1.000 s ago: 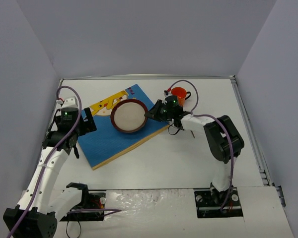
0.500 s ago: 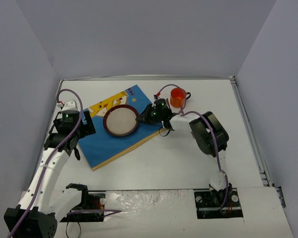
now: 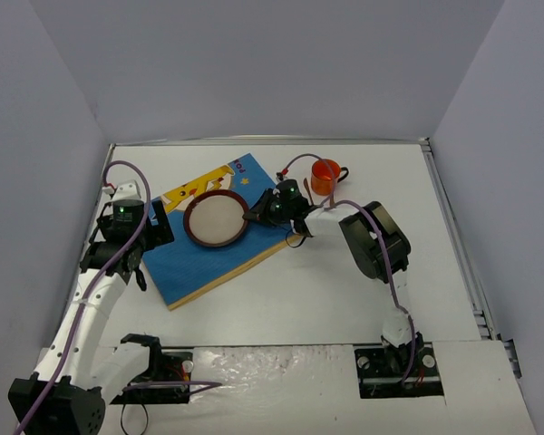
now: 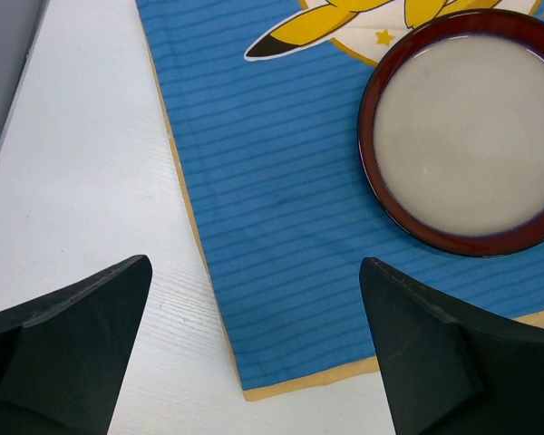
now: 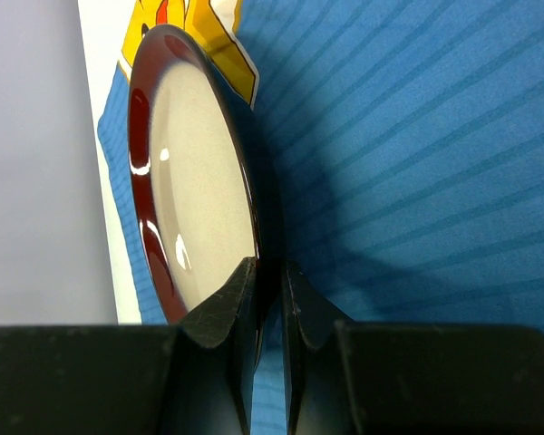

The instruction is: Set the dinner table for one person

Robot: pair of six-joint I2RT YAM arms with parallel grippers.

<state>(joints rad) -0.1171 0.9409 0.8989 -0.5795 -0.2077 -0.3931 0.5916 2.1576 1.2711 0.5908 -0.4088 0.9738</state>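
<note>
Glossy round red-rimmed plate (image 3: 216,220) over striped blue rectangular placemat (image 3: 199,267).

Left hand (image 3: 160,223) spread wide, right hand (image 3: 249,217) pinched tight

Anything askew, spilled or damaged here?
The blue placemat lies rotated, its edges well off square with the dinner table rim. Otherwise nothing odd: the right end effector pinches the plate by its rim over the mat, the orange cup stands upright behind, nothing spilled.
</note>
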